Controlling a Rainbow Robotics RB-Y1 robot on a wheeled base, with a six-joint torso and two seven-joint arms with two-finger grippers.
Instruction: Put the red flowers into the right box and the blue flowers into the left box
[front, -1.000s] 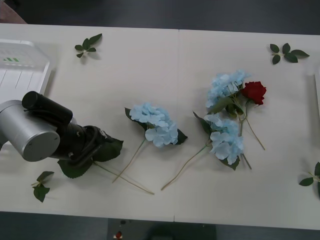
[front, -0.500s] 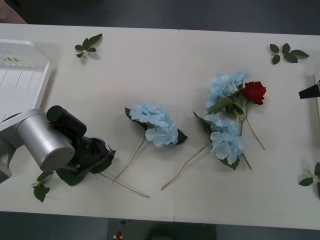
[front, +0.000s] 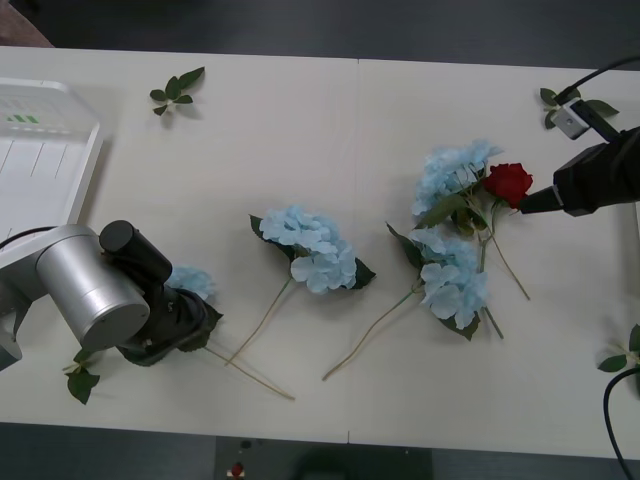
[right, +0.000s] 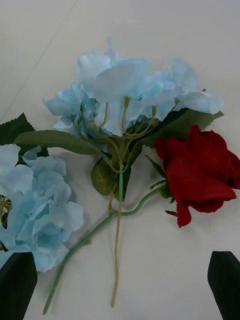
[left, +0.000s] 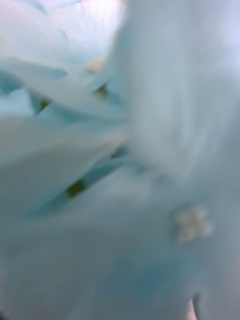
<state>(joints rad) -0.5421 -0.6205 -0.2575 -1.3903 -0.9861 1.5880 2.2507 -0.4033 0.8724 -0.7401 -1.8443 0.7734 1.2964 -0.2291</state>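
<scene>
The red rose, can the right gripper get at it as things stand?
Probably yes. The right gripper is open just beside the red rose. A blue hydrangea cluster touches the rose's far side, so a grasp might catch its leaves.

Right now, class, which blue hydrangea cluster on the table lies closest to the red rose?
The far-right blue cluster, whose head sits right beside the red rose. The cluster below it, the middle one and the one at the left gripper lie farther off.

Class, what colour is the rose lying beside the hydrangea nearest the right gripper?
Deep red; the rose shows best in the right wrist view.
</scene>
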